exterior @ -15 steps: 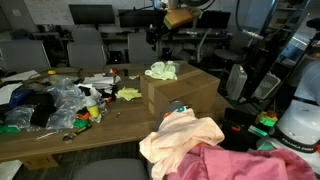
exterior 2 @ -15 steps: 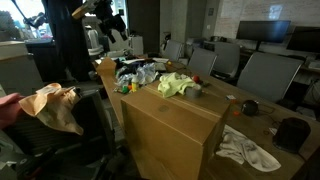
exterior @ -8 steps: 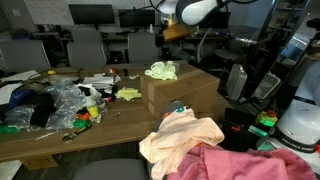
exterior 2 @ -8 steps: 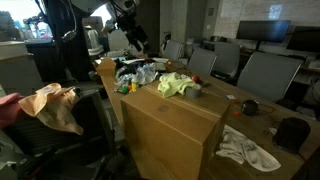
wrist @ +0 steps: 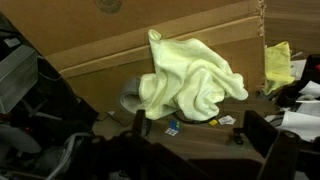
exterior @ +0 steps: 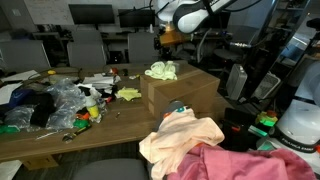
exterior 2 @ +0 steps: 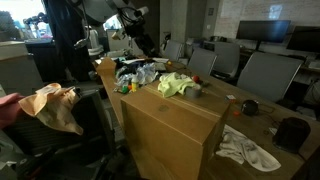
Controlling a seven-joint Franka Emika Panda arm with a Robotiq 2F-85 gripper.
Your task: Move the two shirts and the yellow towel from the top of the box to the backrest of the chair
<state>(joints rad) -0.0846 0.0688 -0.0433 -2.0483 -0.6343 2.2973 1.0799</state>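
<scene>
A pale yellow towel (exterior: 162, 70) lies crumpled on top of the cardboard box (exterior: 185, 95); both exterior views show it (exterior 2: 178, 85). In the wrist view the towel (wrist: 190, 78) fills the centre against the box (wrist: 110, 35). My gripper (exterior: 165, 38) hovers above and behind the towel, also seen in an exterior view (exterior 2: 140, 38). It is open and empty (wrist: 198, 135), with its dark fingers (wrist: 140, 125) spread below the towel. A peach shirt (exterior: 185, 135) and a pink shirt (exterior: 240, 162) hang over the chair backrest; the peach shirt also shows in an exterior view (exterior 2: 55, 105).
A cluttered pile of bags and toys (exterior: 50, 100) covers the wooden table (exterior: 110, 125) beside the box. A white cloth (exterior 2: 250, 148) and a dark cup (exterior 2: 250, 107) lie on the table. Office chairs (exterior 2: 262, 72) and monitors stand behind.
The arm has swung down and toward the box, so the gripper now sits lower and closer above the yellow towel. The towel and shirts have not moved.
</scene>
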